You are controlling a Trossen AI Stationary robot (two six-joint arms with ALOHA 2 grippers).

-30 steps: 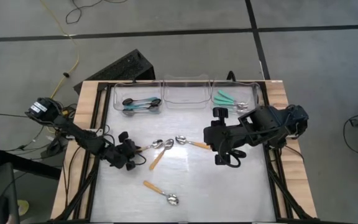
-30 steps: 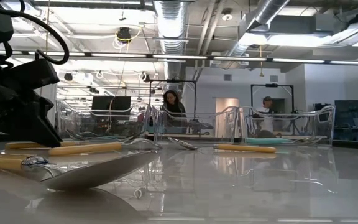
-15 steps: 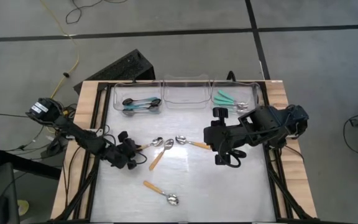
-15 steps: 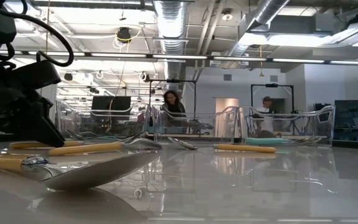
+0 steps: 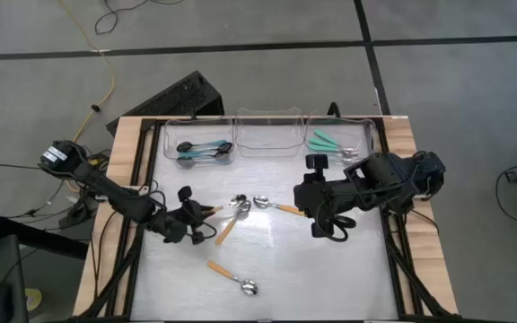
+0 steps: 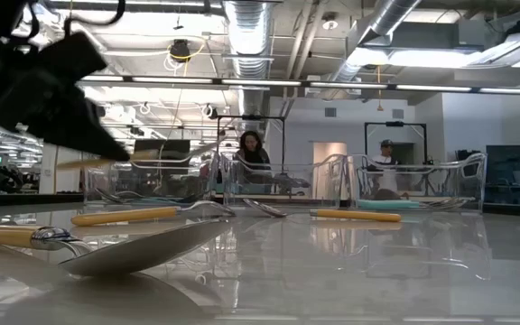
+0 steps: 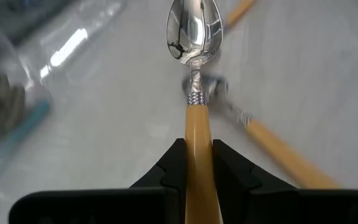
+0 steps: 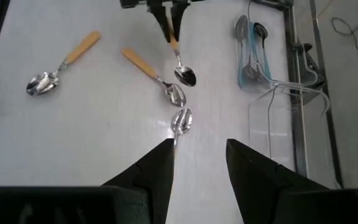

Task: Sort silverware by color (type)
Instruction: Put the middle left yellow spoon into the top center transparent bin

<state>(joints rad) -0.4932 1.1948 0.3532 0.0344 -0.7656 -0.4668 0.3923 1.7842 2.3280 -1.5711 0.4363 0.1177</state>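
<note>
On the white table [image 5: 276, 269] we see 3 clear bins [image 5: 266, 136] along the far edge. Our left gripper [image 5: 189, 213], low beside the spoons a second ago, has risen, pinching an orange-handled spoon [image 7: 196, 118] above 3 others [image 8: 174, 93]. The right gripper [image 5: 326, 224] hangs spread, unmoved.
</note>
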